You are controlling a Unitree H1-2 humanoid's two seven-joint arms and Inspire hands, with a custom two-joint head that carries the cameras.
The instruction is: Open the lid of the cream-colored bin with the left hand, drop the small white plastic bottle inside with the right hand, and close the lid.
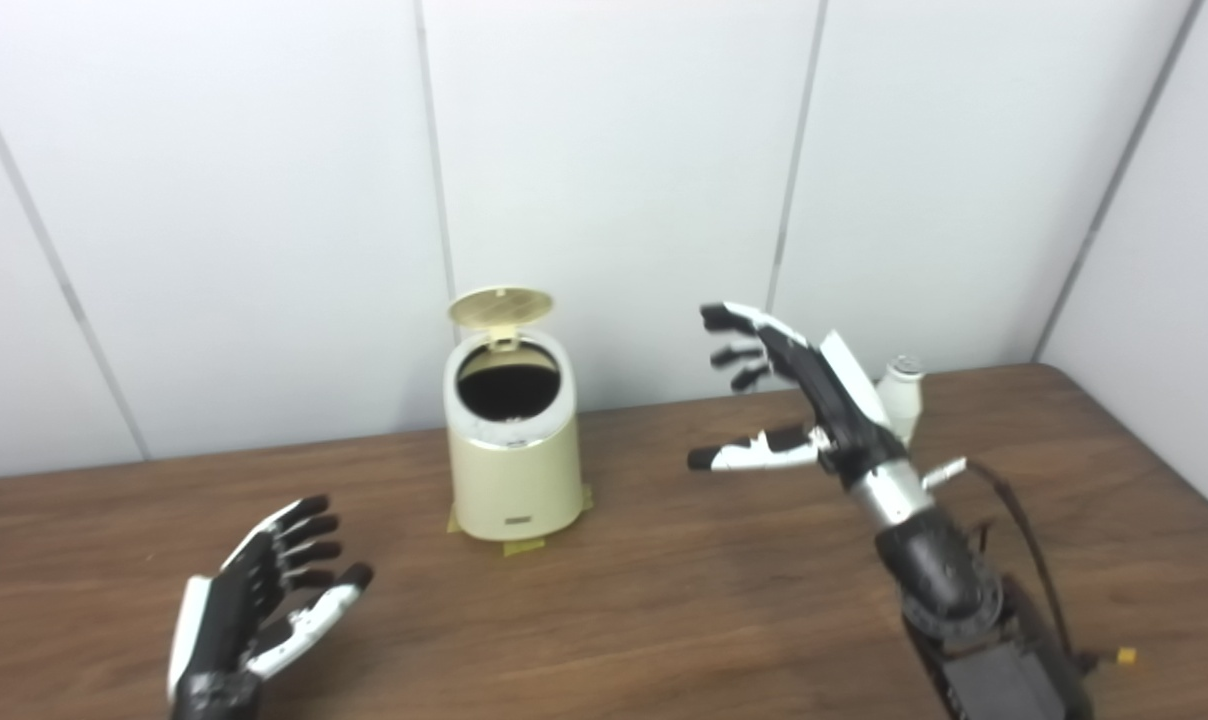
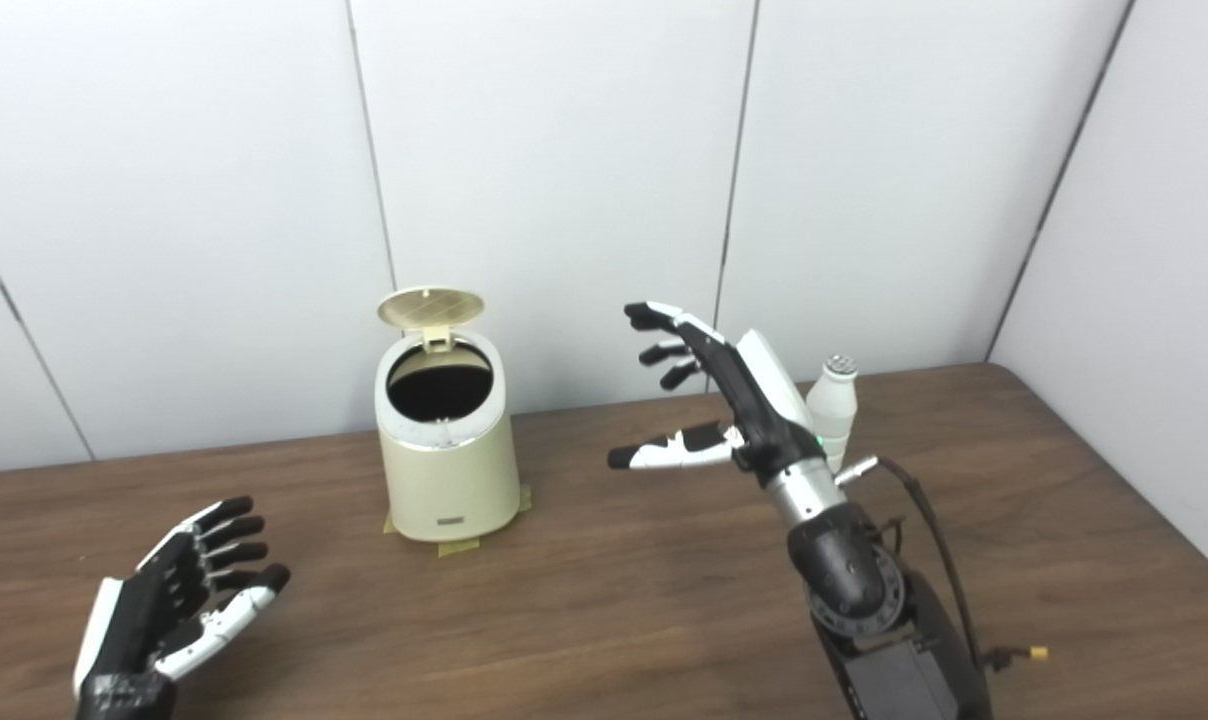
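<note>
Two robot hands are showing above a brown wooden table [image 2: 604,590], each empty with its fingers spread apart. At about twelve o'clock from the table's middle, the cream-colored bin [image 1: 513,470] is standing upright near the white panelled wall [image 2: 564,150], resting on patches of yellowish tape [image 1: 522,546] that are peeking out around its base. Its round lid [image 1: 501,306] is standing raised on the hinge at the rear rim, leaving the dark mouth of the bin exposed. The left hand [image 2: 169,600] is hovering low at about eight o'clock from the bin, well apart from it, palm turned inward and grasping nothing. The right hand [image 2: 719,405] is being held raised at about three o'clock from the bin, fingers extended toward the bin and thumb pointing along the table, likewise released and holding nothing. The small white plastic bottle [image 2: 831,408] is standing upright on the table just behind the right hand's wrist, at about two o'clock from the table's middle; from the left eye view it is partly hidden by that hand, and whether the hand is touching it cannot be told. A black cable [image 2: 939,560] is running along the right forearm.
</note>
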